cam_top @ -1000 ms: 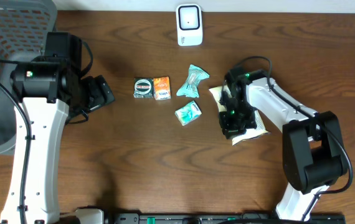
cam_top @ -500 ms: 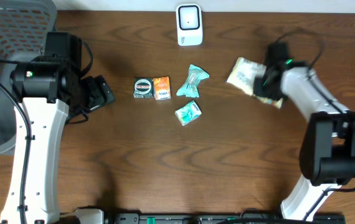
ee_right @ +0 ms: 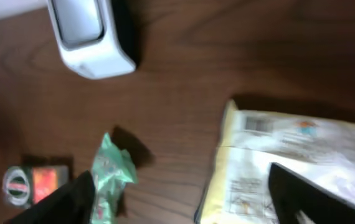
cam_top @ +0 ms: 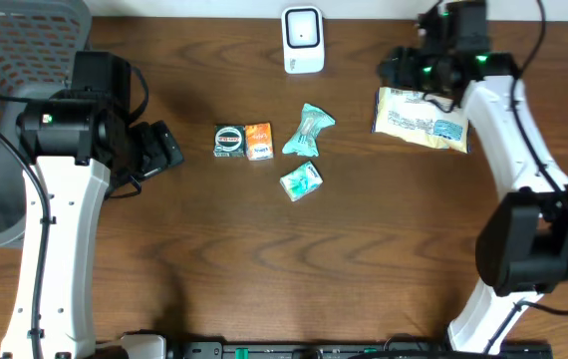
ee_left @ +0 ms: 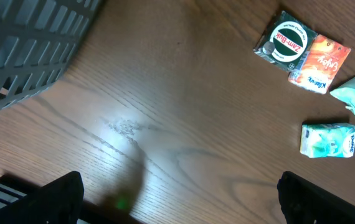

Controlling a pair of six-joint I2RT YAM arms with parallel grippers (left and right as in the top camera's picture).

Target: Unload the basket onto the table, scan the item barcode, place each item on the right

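Observation:
The item, a pale yellow snack packet (cam_top: 421,118), lies flat on the table at the back right, to the right of the white scanner (cam_top: 303,40). My right gripper (cam_top: 402,70) hovers over the packet's left end, open, with nothing between its fingers. In the right wrist view the packet (ee_right: 289,155) fills the lower right, the scanner (ee_right: 90,34) stands at the upper left, and the right gripper (ee_right: 184,208) spans the packet's left edge. My left gripper (cam_top: 167,148) stays open at the left, away from everything; the left wrist view shows only bare wood between the left gripper (ee_left: 180,202) fingers.
A green round-label box (cam_top: 229,141) and an orange box (cam_top: 259,141) sit side by side mid-table. A teal packet (cam_top: 308,130) and a small teal pack (cam_top: 301,181) lie beside them. A grey mesh basket (cam_top: 5,60) stands at the far left.
My right gripper carried the packet from the mid right to the back right near the scanner, then opened and let it go onto the table. The left arm has not moved.

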